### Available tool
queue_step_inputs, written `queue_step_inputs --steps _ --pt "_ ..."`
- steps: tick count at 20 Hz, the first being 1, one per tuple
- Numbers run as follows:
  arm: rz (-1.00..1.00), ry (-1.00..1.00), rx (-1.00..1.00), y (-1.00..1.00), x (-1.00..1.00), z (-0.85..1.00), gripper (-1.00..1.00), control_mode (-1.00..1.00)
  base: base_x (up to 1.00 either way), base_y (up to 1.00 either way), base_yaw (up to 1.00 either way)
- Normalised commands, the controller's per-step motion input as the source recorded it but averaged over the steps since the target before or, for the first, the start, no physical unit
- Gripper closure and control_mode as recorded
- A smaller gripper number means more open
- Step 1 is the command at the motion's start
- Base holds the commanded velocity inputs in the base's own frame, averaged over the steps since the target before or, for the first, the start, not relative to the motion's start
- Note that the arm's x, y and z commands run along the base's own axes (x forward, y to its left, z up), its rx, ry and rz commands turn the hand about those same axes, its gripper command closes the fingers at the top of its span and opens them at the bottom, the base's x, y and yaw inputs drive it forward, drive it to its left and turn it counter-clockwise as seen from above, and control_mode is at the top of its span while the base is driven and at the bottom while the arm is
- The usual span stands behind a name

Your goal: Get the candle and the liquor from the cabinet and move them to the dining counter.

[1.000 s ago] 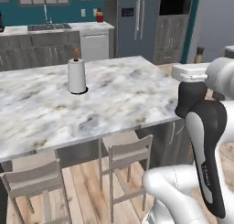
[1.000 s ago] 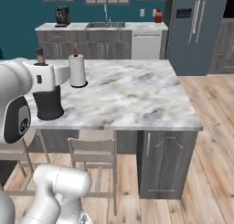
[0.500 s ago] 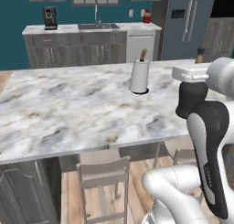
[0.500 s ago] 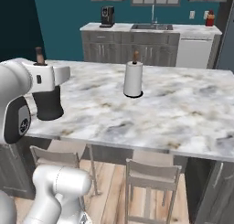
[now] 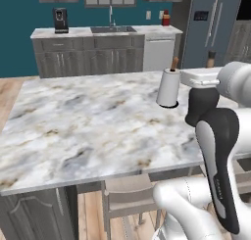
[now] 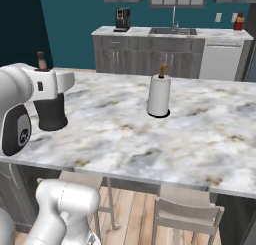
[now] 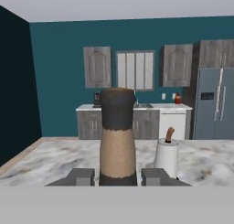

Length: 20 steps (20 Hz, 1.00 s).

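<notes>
Brown stopper centre frame: the gripper (image 7: pixel 118 176) pinches the liquor (image 7: pixel 118 141) by its neck, upright, carrying it over the dining counter (image 5: pixel 88 121).

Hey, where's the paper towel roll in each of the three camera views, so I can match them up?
Left base view: the paper towel roll stands right of centre on the marble counter, next to the arm.
Right base view: the paper towel roll stands just above centre.
Hand view: the paper towel roll sits low, right of centre.
Shared landmark: the red bottle on the far worktop, beyond the roll.
</notes>
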Motion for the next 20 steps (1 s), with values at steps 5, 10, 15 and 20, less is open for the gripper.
queue_step_inputs --steps 5,10,15,20 --pt "0.0 0.0 0.0 0.0 0.0 0.0 1.0 1.0 0.15 0.08 0.0" --pt "0.01 -0.01 0.0 0.05 0.0 -0.13 1.0 -1.0 0.0 0.0 0.0" --pt "0.08 0.05 0.0 0.01 0.55 -0.67 1.0 -1.0 0.0 0.0 0.0" --pt "0.09 0.03 0.0 0.0 0.84 -0.65 1.0 -1.0 0.0 0.0 0.0"
